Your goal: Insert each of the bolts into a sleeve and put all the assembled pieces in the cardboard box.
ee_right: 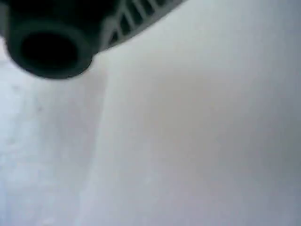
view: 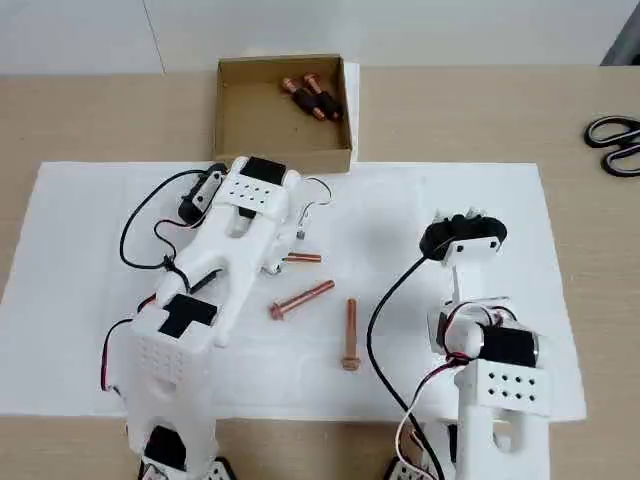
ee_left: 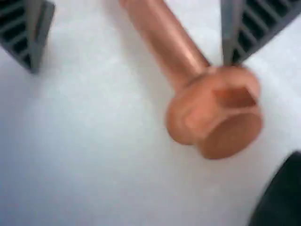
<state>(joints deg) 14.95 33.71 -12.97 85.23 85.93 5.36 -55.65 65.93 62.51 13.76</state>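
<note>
Three loose bolts (view: 300, 298) on the tabletop: one bolt (ee_left: 211, 117) lies between the spread-apart fingers of the left pincer (ee_left: 134, 42), lined up for a grab I'd guess. Right pincer (view: 462, 232) looks clamped on a black sleeve (ee_right: 49, 47), open end free, probably to receive it. Cardboard box (view: 232, 120) sits just beyond the left pincer, holding finished pieces (view: 312, 97).
</note>
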